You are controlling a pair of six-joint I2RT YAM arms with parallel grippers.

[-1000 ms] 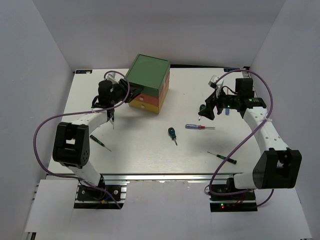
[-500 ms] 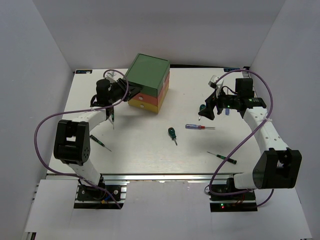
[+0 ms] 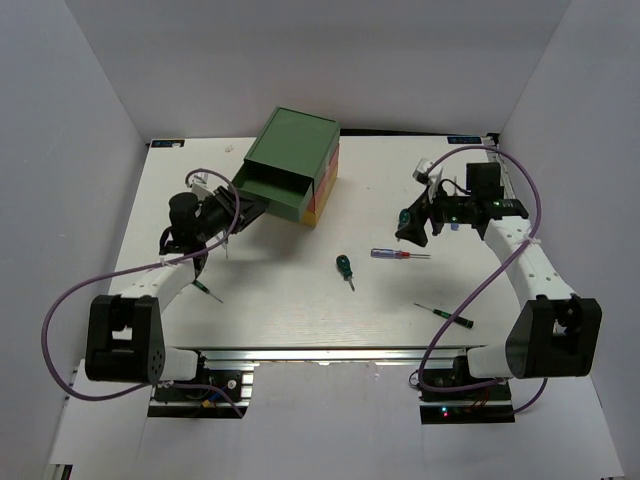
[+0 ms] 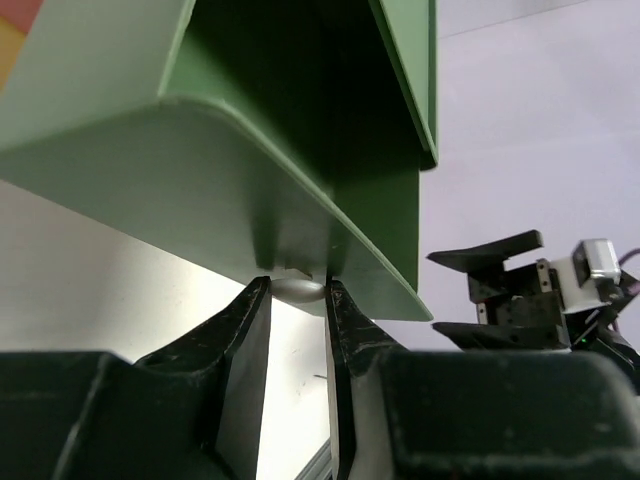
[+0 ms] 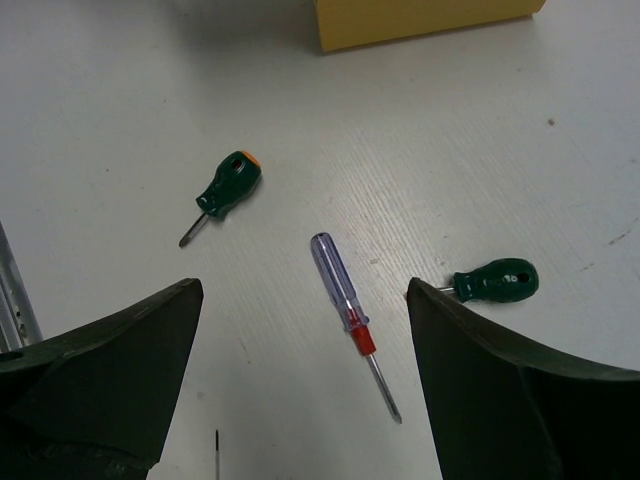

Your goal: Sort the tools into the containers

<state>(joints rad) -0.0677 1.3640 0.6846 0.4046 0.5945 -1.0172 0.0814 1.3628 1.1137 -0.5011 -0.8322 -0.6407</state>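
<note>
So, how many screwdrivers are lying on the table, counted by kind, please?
Stubby green-handled screwdrivers: 2
Slim blue-and-red screwdrivers: 2
Thin black precision screwdrivers: 3
Total: 7

- White table (image 3: 290, 315): a small chest (image 3: 305, 140) stands at its back.
- Stubby green screwdriver (image 3: 345, 267): lies in the middle.
- Second stubby green screwdriver (image 5: 497, 281): just beside a blue-and-red screwdriver (image 3: 398, 254).
- Thin black screwdrivers: one front right (image 3: 445, 315), one front left (image 3: 205, 290), one further back on the left.

chest (image 3: 300, 165) behind, screwdrivers (image 3: 345, 267) spread before it
</note>
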